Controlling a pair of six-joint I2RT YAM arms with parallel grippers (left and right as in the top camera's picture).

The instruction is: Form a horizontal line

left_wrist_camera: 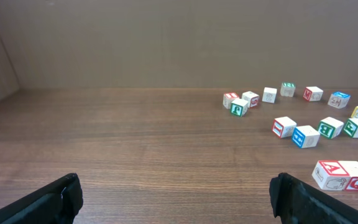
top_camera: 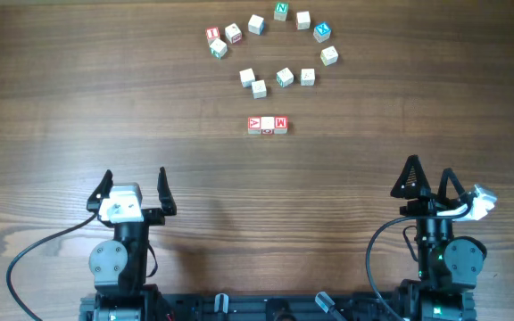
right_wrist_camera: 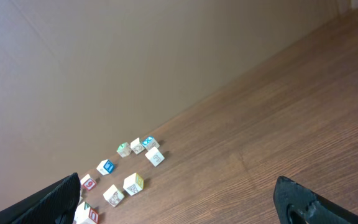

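Left claw (top_camera: 134,175) stands at the near edge of the counter (top_camera: 52,98), toward its left corner. Its jaws are spread wide with nothing between them. In the left wrist view its dark fingertips (left_wrist_camera: 55,202) sit at the two bottom corners of the frame, with bare wood between.

Right claw (top_camera: 429,172) stands at the near edge toward the right corner, likewise spread wide and holding nothing. It is turned somewhat about its own axis. In the right wrist view its fingertips (right_wrist_camera: 58,198) sit far apart.

Well apart from both claws, about midway between the left and right edges, lies the row of three cubes (top_camera: 268,125). It consists of a cube with a red A-like letter (top_camera: 254,125), a cube plain on top (top_camera: 268,124) and a cube with a red M (top_camera: 280,124). They touch side by side in a straight line parallel to the near edge.

Beyond the row, toward the far edge, loose cubes (top_camera: 284,77) are scattered in a rough ring. Among them are a green-lettered cube (top_camera: 280,11) and a blue-lettered cube (top_camera: 322,31). None touches the row.
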